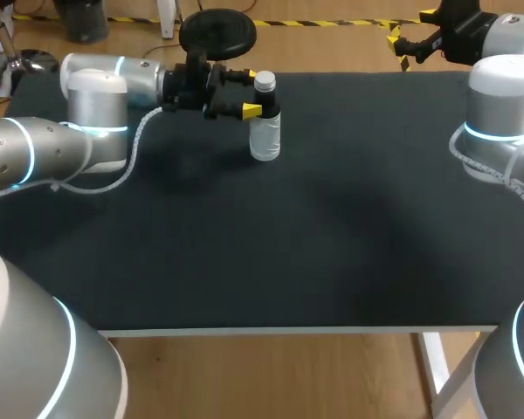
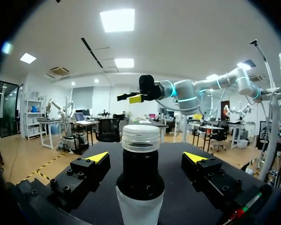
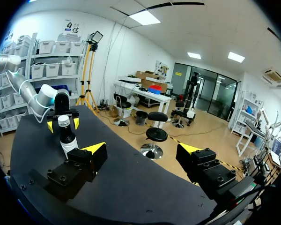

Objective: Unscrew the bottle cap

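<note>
A small clear bottle [image 1: 265, 138] with a black neck band and a white cap [image 1: 265, 83] stands upright at the far middle of the table. My left gripper [image 1: 254, 93] comes in level from the left and is open, one yellow tip on each side of the bottle's neck. In the left wrist view the bottle [image 2: 141, 176] stands between the fingers of the left gripper [image 2: 146, 157], with a gap on both sides. My right gripper [image 1: 410, 36] hangs open and empty over the far right edge. From the right gripper [image 3: 142, 149], the bottle [image 3: 66, 137] is off to the left.
A black mat [image 1: 332, 227] covers the table, bare apart from the bottle. The white front edge [image 1: 297, 331] runs along the near side. My right arm's elbow [image 1: 504, 113] stands over the right side.
</note>
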### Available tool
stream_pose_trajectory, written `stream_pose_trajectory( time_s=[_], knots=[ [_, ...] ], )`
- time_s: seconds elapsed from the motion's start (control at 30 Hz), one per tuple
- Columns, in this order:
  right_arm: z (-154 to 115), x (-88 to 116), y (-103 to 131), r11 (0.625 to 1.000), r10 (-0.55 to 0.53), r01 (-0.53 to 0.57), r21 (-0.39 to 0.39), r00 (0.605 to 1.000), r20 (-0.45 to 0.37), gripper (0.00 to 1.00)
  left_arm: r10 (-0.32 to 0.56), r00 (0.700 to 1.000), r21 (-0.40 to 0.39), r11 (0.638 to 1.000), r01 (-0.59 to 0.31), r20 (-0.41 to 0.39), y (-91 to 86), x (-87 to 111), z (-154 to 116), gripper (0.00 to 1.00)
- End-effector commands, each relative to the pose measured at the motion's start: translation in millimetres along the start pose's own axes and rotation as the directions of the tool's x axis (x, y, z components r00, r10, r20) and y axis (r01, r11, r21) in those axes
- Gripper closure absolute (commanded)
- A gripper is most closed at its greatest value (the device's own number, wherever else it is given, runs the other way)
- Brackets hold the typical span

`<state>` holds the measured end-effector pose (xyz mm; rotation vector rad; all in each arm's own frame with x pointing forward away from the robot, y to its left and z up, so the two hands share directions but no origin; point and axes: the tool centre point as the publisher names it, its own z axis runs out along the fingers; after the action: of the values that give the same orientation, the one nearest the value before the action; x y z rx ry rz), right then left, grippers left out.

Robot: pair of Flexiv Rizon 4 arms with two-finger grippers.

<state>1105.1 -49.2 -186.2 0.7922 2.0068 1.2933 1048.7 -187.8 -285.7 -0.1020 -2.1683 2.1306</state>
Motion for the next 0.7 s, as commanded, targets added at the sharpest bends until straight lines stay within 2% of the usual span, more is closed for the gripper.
stream_pose_trajectory(
  time_s=[0.03,0.7],
  knots=[
    [-0.6,0.0,0.2,1.000,0.000,0.000,0.001,1.000,0.000,0.00,-0.003,0.999,0.005,1.000,0.003,-0.033,3.7,-8.3,4.9,0.00],
    [-0.6,0.0,0.2,1.000,0.000,0.000,0.001,1.000,0.000,0.00,-0.004,0.998,0.008,1.000,0.004,-0.059,3.7,-11.7,14.4,0.00]
  ],
)
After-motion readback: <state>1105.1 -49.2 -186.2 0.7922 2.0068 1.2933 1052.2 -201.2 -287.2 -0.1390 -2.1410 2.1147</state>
